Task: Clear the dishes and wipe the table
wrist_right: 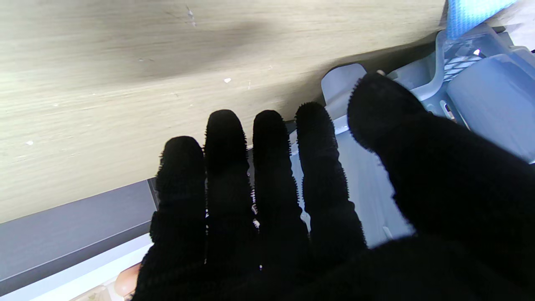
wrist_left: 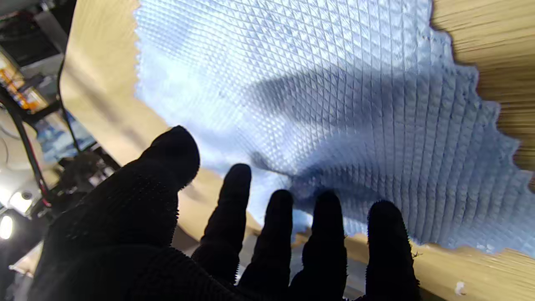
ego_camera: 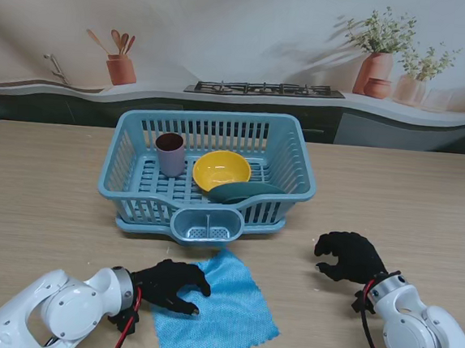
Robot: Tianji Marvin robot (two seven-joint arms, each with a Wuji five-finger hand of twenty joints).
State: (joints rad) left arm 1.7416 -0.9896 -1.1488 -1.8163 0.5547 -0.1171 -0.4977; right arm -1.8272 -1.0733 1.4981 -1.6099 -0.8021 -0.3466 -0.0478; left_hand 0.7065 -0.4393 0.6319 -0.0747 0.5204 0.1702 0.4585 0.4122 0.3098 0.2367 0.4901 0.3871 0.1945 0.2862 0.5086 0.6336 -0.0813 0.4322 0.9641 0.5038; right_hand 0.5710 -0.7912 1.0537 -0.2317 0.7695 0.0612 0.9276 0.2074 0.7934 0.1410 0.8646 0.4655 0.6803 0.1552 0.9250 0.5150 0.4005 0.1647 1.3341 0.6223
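Note:
A blue waffle cloth point(ego_camera: 217, 305) lies flat on the wooden table near me, and it fills the left wrist view point(wrist_left: 317, 104). My left hand point(ego_camera: 172, 283) rests at the cloth's left edge with fingers spread, fingertips point(wrist_left: 326, 209) over its edge, holding nothing. My right hand point(ego_camera: 351, 255) hovers part shut over bare table to the right, fingers apart and curled. The light blue dish basket point(ego_camera: 126, 174) stands farther from me and holds a mauve cup point(ego_camera: 170, 153), a yellow bowl point(ego_camera: 221, 171) and a dark green plate point(ego_camera: 244, 192).
The basket's cutlery cup point(ego_camera: 205, 225) juts toward me just beyond the cloth; the right wrist view shows the basket's wall point(wrist_right: 480, 83). Bare table point(ego_camera: 425, 207) spreads on both sides. A counter with a stove and pots runs behind the table.

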